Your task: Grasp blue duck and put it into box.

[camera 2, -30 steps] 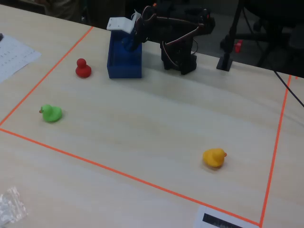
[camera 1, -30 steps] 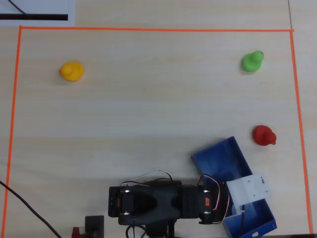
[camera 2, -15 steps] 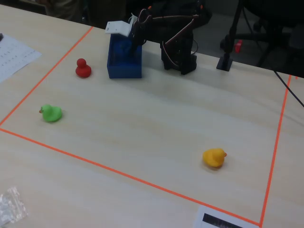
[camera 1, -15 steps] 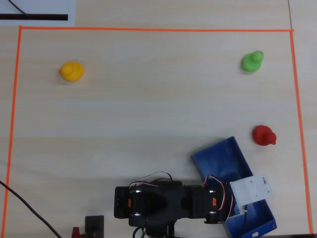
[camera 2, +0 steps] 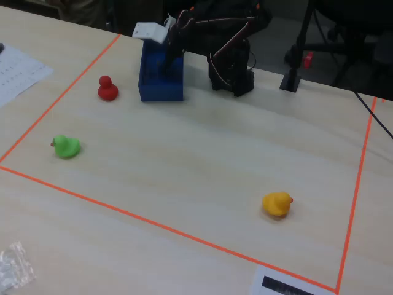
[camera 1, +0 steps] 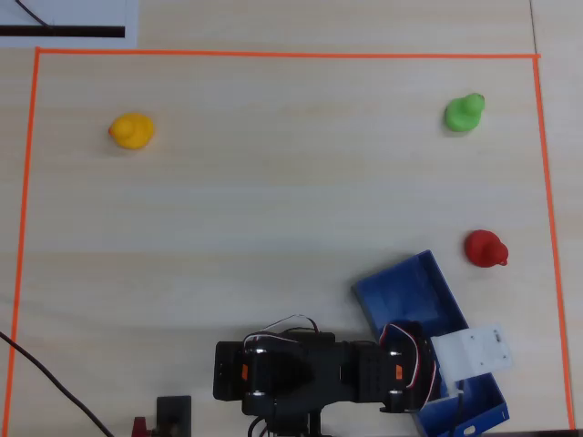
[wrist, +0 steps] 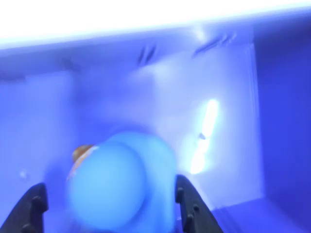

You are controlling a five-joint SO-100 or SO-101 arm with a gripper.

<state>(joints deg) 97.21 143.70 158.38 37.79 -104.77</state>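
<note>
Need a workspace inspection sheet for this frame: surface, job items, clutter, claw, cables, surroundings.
Surface: pale wood table, orange tape border.
Job's things: blue duck inside the box, between the claw's fingers; blurred.
Clutter: yellow duck, green duck, red duck beside the box, crumpled clear plastic.
Grippers: claw down in the box; fingers opening.
Cables: black cable crossing the tape; servo wires on the arm.
Surroundings: printed sheets at table edges, black stand.

In the overhead view, the box (camera 1: 410,296) lies bottom right, one duck (camera 1: 485,248) just beyond it.
</note>
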